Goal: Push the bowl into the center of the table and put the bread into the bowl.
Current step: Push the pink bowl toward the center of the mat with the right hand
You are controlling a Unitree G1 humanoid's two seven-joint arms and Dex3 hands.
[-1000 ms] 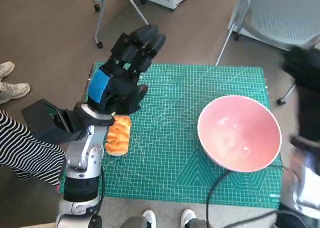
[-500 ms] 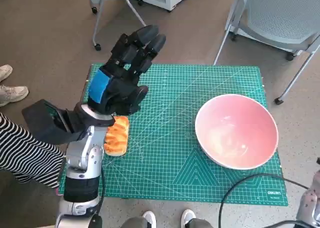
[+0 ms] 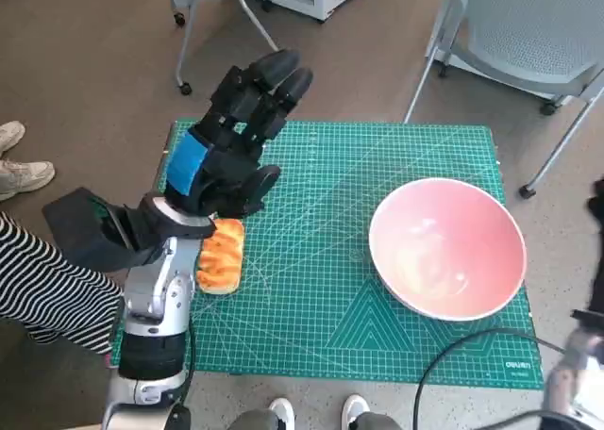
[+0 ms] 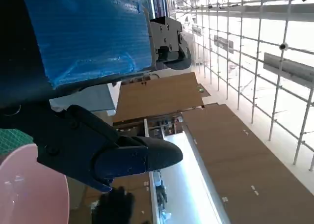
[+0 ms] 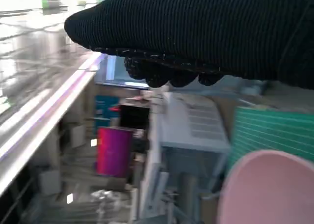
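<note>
The pink bowl (image 3: 446, 246) stands empty on the right side of the green cutting mat (image 3: 321, 289). The orange-glazed bread (image 3: 222, 256) lies near the mat's left edge. My left hand (image 3: 231, 142) hovers raised over the bread with its fingers stretched out and apart, holding nothing. Only a dark sliver of my right hand (image 3: 596, 204) and its silver wrist show at the picture's right edge, beyond the bowl and apart from it. In the right wrist view the glove (image 5: 196, 32) hangs above the bowl's rim (image 5: 270, 189) with nothing in it. The left wrist view catches the bowl's edge (image 4: 24, 189) past my left hand (image 4: 98, 86).
A grey office chair (image 3: 528, 34) stands behind the table's far right corner, and a wheeled frame (image 3: 203, 24) behind the far left. A person in a striped sleeve (image 3: 42, 289) sits at the left, shoes (image 3: 19, 166) on the floor. A black cable (image 3: 453, 355) crosses the mat's near right corner.
My right hand was raised at the upper right a second ago, dropped out of view, and now shows lower at the right edge. The left hand, bread and bowl have hardly moved.
</note>
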